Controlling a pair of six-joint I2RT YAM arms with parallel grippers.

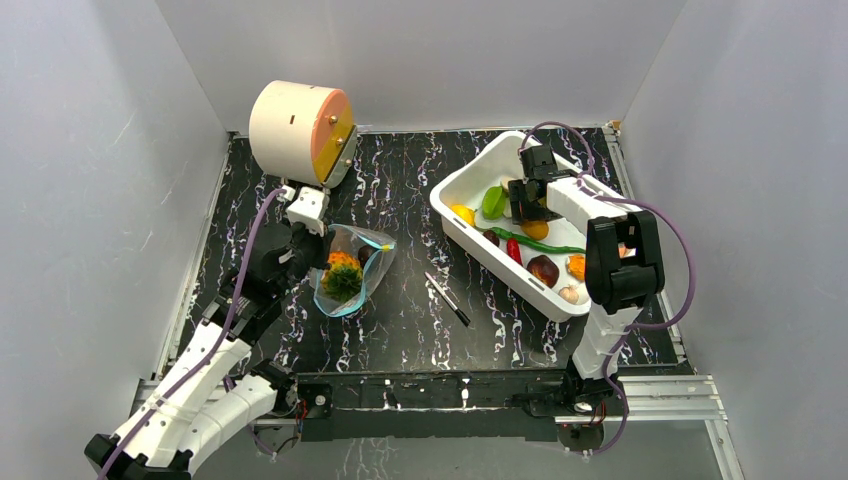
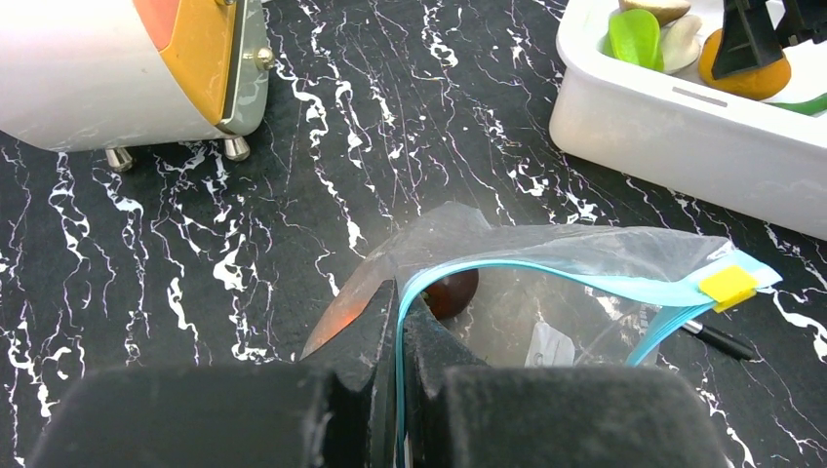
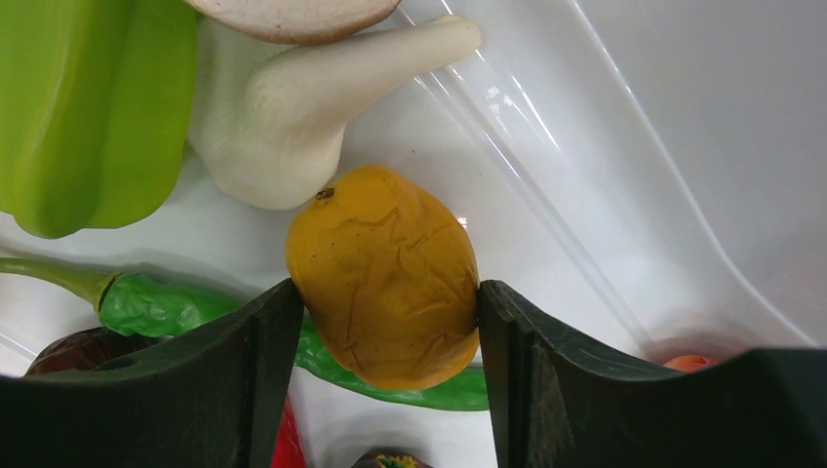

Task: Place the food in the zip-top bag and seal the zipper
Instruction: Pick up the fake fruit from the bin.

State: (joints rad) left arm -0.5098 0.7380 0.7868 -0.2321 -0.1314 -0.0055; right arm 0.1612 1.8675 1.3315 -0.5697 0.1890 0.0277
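**Left gripper** (image 2: pixel 400 302): clenched on the zipper (image 2: pixel 546 276) of the zip-top bag (image 2: pixel 585 253), with the teal strip pinched between its closed fingers. The bag hangs above the black marbled table (image 1: pixel 400 180), its mouth gaping beyond the grip. An orange pineapple (image 1: pixel 343 275) and a dark round fruit (image 2: pixel 451 292) are inside.

**Right gripper** (image 3: pixel 387 288): lowered into the white tub (image 2: pixel 683 127) and grasping an orange fruit (image 3: pixel 385 283). One finger touches each flank, so the fruit sits directly between the fingertips. It overlaps a green chilli (image 3: pixel 166 307), near a green pepper (image 3: pixel 88 107) and a pale mushroom (image 3: pixel 293 107).

A black pen (image 1: pixel 447 298) lies between bag and tub.
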